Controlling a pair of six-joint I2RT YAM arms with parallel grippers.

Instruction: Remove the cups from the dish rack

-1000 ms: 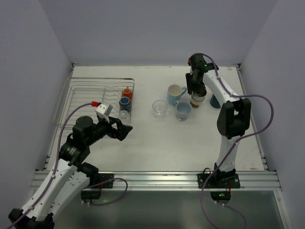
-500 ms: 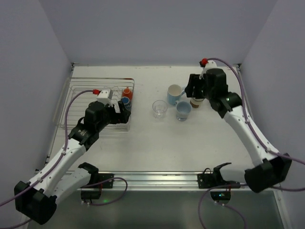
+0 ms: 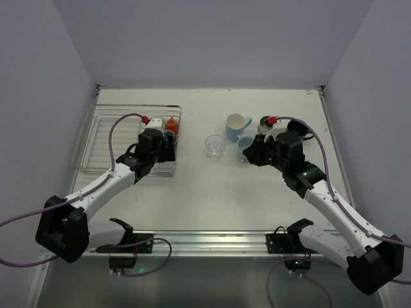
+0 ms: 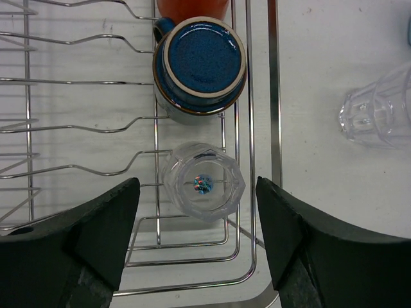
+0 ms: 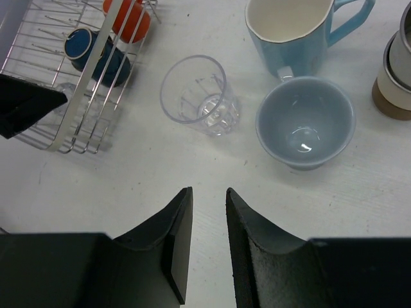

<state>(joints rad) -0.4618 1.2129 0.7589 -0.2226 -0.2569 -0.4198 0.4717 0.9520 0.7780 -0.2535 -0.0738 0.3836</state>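
Left end effector (image 4: 196, 187): jaws spread to either side of the inverted clear faceted glass (image 4: 204, 183) in the near right corner of the silver wire dish rack (image 4: 276, 96), with a gap on each side. Obstacles:
- the rack's right side wall runs just beside the glass
- the inverted navy glazed mug (image 4: 199, 67) stands just beyond it
- the orange mug (image 4: 191, 8) stands behind that

Right end effector (image 5: 207, 192): jaws nearly together, over bare white tabletop (image 5: 128, 179). Ahead stand the upright clear glass (image 5: 198, 94) and the grey-blue cup (image 5: 305, 120), with a narrow gap between them. The light blue mug (image 5: 292, 29) stands just behind that gap
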